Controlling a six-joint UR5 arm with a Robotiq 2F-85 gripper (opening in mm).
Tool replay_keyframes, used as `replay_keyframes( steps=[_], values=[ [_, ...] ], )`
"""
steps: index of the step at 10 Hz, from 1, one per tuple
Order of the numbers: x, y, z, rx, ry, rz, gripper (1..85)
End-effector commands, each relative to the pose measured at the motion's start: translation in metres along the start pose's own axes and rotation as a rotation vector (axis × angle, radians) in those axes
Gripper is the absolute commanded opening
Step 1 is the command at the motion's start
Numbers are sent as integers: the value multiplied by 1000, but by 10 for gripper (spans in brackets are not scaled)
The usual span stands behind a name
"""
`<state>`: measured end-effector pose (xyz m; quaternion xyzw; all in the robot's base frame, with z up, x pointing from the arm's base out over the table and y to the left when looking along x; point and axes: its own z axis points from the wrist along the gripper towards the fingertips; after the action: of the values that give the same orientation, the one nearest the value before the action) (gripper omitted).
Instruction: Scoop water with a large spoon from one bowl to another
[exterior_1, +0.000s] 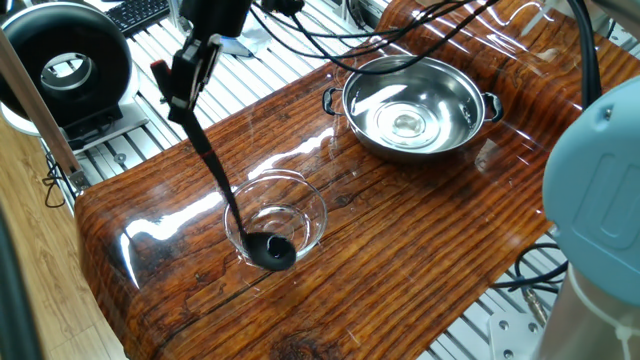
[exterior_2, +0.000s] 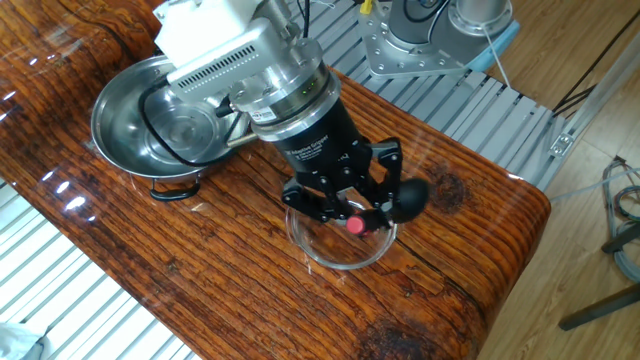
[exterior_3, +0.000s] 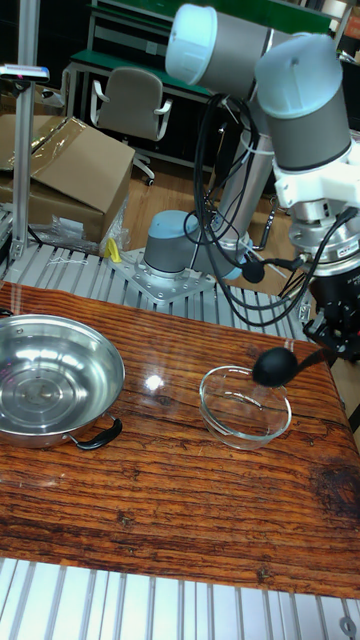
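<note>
Tool (exterior_2: 345, 205) clamped on ladle (exterior_1: 222, 190) handle (red tip showing); cup over glass bowl (exterior_3: 245, 404) rim, tool up beyond bowl's edge, steel bowl (exterior_1: 415, 108) well apart.

A robotics lab. The wooden table (exterior_3: 150, 500) sits on slotted aluminium framing (exterior_3: 90, 270); behind it stand an office chair (exterior_3: 128, 105) and cardboard box (exterior_3: 70, 175).

Grey-and-blue arm (exterior_3: 300, 110), black cables (exterior_3: 225, 270)
</note>
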<state>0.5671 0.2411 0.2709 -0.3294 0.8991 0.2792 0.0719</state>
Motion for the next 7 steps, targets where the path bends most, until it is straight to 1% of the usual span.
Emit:
replay_keyframes(
  steps=[1, 5, 6, 7],
  values=[
    [1, -17, -10, 101, 18, -2, 10],
    [0, -40, -25, 245, 17, 82, 10],
    [2, -51, -31, 301, 24, 97, 10],
    [6, -58, -36, 338, 32, 125, 10]
  ],
)
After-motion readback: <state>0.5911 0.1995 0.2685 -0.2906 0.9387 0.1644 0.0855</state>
